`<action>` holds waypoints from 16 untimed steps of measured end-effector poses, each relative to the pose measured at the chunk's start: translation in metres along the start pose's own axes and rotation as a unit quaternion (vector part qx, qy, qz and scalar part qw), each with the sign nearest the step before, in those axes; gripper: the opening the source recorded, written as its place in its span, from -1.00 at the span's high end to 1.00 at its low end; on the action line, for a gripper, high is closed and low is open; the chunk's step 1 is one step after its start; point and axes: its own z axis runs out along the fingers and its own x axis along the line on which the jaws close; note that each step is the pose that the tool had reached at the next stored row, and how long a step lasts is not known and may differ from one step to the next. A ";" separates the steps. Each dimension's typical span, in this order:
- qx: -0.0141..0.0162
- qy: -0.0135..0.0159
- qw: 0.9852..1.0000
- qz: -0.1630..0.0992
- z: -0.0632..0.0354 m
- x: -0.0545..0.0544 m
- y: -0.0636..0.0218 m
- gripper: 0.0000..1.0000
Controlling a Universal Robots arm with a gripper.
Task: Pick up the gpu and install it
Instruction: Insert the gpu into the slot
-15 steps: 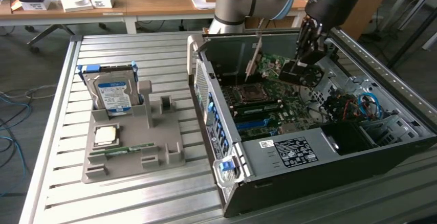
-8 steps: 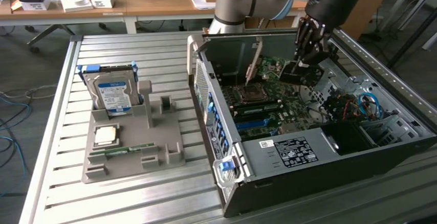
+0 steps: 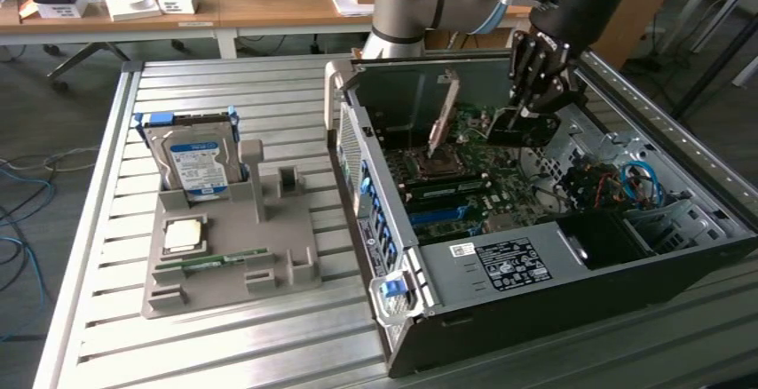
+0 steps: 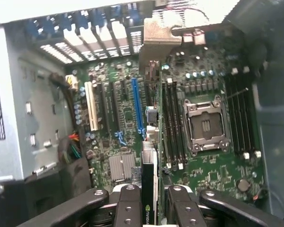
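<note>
Closest in, the black bolted-metal gripper [image 4: 149, 201] is clamped on the gpu [image 4: 147, 182], a thin dark circuit card with a greenish board edge. The wrist view sees the card edge-on, running away from between the two fingers [image 4: 128, 208] toward a silver metal end bracket [image 4: 160, 33]. Beneath it lies the green motherboard [image 4: 128, 118]. The card's line runs just beside the long blue expansion slot [image 4: 137, 104], on the side nearer the narrow black memory slots [image 4: 173, 123] and the square silver processor socket [image 4: 206, 125]. The card's contact edge is hidden, so I cannot tell whether it touches anything. From the exterior view I judge it hangs above the board, not seated. Doing this step well means holding the card upright and parallel to the blue slot and closing that sideways offset before any downward push. The bracket end should line up with the slotted rear wall [image 4: 85, 33]. Pressure should go straight down and evenly along the card's length, since a tilt would jam one corner or scrape the small parts beside the slot. Farther out stands the wall of the open black and grey computer case [image 3: 498, 265]. Well apart on the slatted metal table [image 3: 177, 96], the grey moulded tray [image 3: 290, 256] carries a silver hard drive with a blue-white label [image 3: 195, 162].
</note>
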 end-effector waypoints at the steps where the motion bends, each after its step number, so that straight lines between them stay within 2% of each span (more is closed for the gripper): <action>1: 0.000 0.001 1.000 -0.009 0.0000 0.000 0.0000 0.47; 3: 0.001 0.002 1.000 -0.025 0.0000 0.000 0.0000 0.47; 6: 0.001 0.002 1.000 -0.027 0.0001 0.000 0.0000 0.47; 8: 0.003 0.002 1.000 -0.030 0.0003 0.000 0.0003 0.47; 12: 0.010 0.001 0.999 -0.040 0.0010 0.000 0.0004 0.47; 16: 0.013 0.001 0.999 -0.048 0.0018 0.000 0.0016 0.47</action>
